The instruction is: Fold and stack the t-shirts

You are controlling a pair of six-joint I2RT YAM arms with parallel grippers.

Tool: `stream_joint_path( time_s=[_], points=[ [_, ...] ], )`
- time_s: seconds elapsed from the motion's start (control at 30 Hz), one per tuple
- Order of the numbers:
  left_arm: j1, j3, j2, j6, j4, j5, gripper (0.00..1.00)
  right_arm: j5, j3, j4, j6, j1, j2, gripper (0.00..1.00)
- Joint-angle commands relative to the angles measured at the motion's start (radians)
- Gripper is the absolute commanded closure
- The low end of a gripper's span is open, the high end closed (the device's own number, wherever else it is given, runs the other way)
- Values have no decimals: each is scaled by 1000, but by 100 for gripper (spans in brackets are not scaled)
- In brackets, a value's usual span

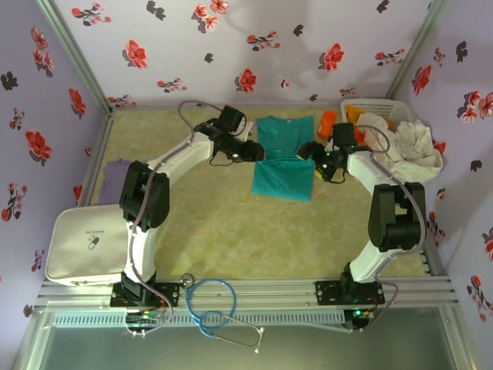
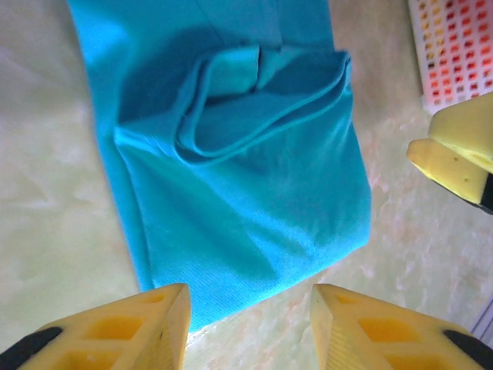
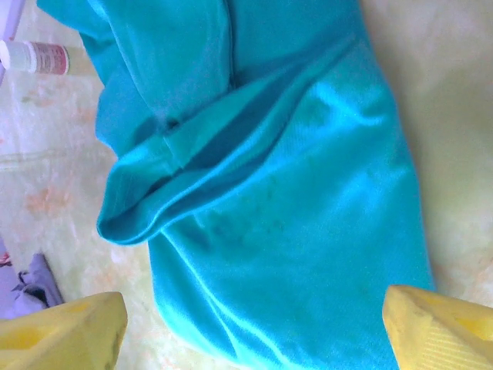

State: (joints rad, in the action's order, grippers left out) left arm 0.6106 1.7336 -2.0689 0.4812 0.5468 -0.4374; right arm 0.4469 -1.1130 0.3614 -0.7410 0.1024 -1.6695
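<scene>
A teal-green t-shirt (image 1: 283,158) lies partly folded on the table's far middle, sleeve tucked over its body (image 2: 246,177). My left gripper (image 1: 258,152) hangs at its left edge, open, with the shirt's hem and bare table between the yellow fingers (image 2: 250,308). My right gripper (image 1: 310,153) hangs at the shirt's right edge, jaws wide apart above the cloth (image 3: 254,324) and holding nothing. A dusty purple t-shirt (image 1: 117,176) lies by the left wall. Orange and off-white t-shirts (image 1: 400,135) spill from the basket at the far right.
The white lattice basket (image 1: 385,108) stands at the back right, an orange cup (image 1: 327,122) beside it. A white pouch (image 1: 81,245) lies at the near left, a stethoscope (image 1: 223,308) on the front rail. A small white bottle (image 3: 35,55) lies near the teal shirt.
</scene>
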Motion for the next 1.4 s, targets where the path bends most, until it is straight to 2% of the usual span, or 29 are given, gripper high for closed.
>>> stream_joint_path(
  time_s=[0.0,0.13,0.33,0.8,1.0,1.17,1.37],
  points=[
    [20,-39,-42,82,-117,-57,56,60,61,-103,-132,21,45,13],
    [37,-42,-89,150,-225,-89,56,78,143,-233,-242,46,62,13],
    [44,23,-207,259,-342,-163,56,81,216,-372,-309,90,25,13],
    [-40,264,-412,392,-553,-156,57,21,324,-413,-267,107,-47,14],
    [-72,381,-507,440,-524,-121,58,24,325,-431,-255,107,-79,14],
    [-86,384,-466,399,-433,-106,59,29,310,-411,-240,108,-85,14],
    [-86,165,-232,296,-400,-85,59,15,253,-321,-184,108,-57,14]
  ],
)
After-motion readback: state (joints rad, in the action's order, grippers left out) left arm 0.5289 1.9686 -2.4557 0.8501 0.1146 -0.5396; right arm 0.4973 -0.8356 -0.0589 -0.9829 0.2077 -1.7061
